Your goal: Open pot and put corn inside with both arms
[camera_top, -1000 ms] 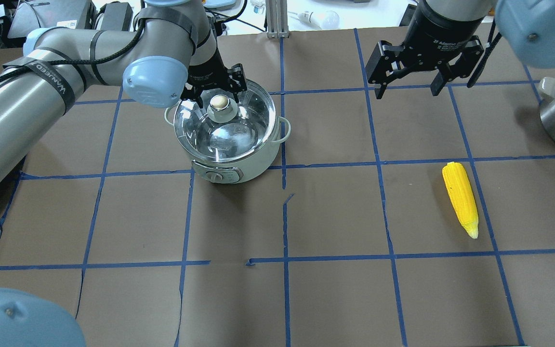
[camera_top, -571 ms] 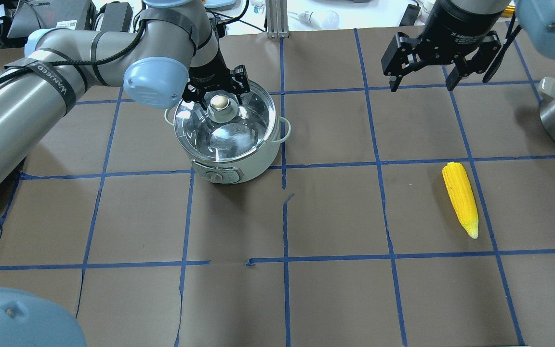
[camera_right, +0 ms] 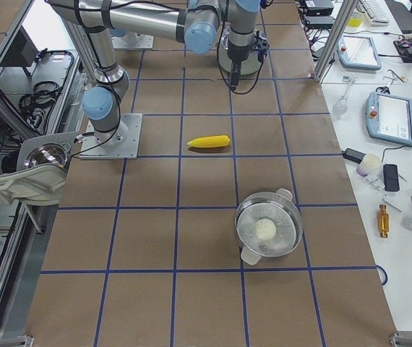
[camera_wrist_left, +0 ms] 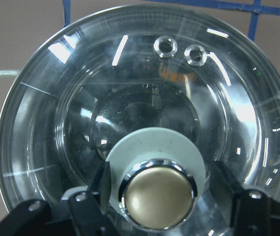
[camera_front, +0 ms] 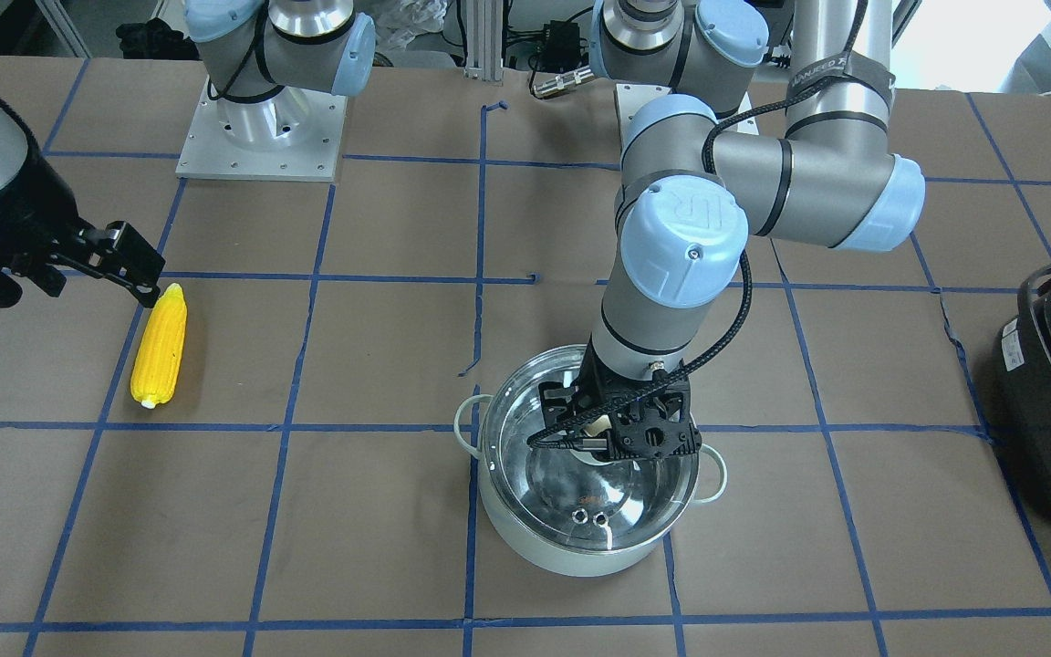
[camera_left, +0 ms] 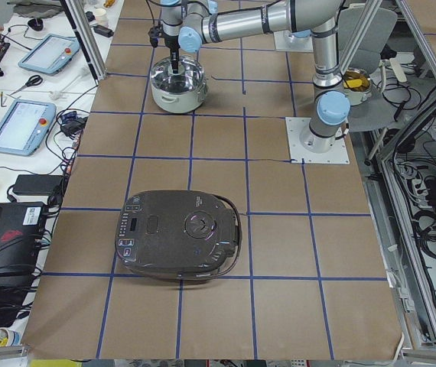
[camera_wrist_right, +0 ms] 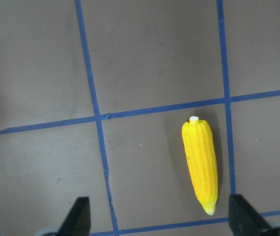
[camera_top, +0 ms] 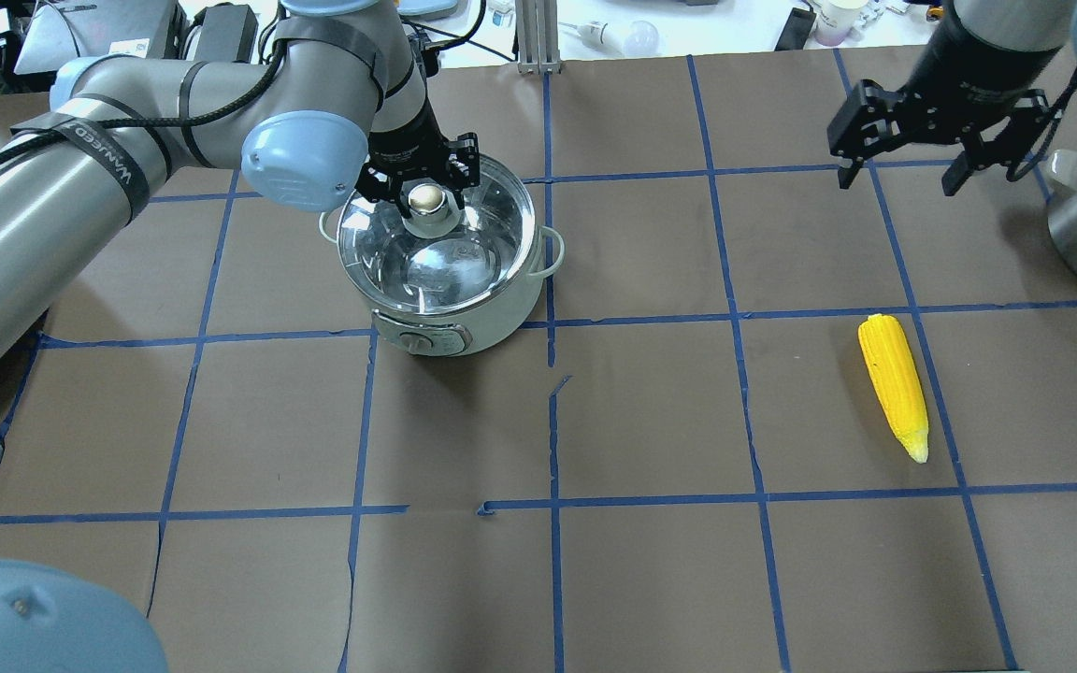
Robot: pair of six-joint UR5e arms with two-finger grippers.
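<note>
The left gripper (camera_wrist_left: 160, 191) stands released around the knob (camera_top: 425, 197); if it closes off-centre, the lid (camera_wrist_left: 130, 88) could slip. The right gripper (camera_wrist_right: 159, 216), also released, hangs high near the corn (camera_wrist_right: 201, 160).

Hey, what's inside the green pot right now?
Through the glass lid, only bare steel shows inside the pot; the knob and left gripper cover part of the bottom.

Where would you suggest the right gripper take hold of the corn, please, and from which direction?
Probably the thick middle of the corn, from straight above. It lies flat on the table with bare surface along both long sides, so the open right gripper could straddle it across its width; the tapered tip might slip.
</note>
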